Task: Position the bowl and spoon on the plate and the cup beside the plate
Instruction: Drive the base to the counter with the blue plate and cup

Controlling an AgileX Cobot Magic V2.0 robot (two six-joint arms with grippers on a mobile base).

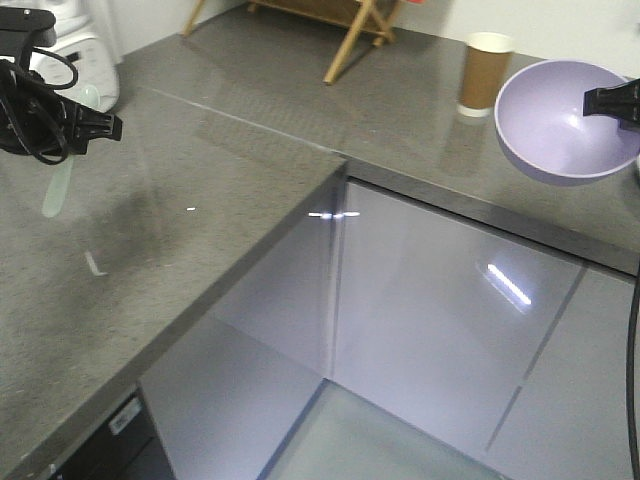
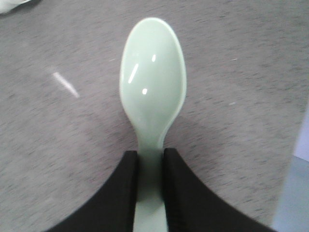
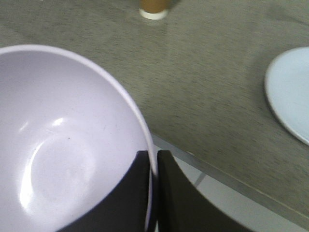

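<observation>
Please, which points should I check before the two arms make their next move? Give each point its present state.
1. Left gripper is shut on the handle of the small pale mint-green plastic spoon: ok.
2. Right gripper is shut over the rim of the round lavender-purple plastic bowl: ok.
3. Bowl is empty inside: ok.
4. Round pale blue-lilac plate is bare: the visible part is, but the rest is out of view: cannot tell.
5. Brown paper cup stands upright on the grey counter, apart from the bowl: ok.
</observation>
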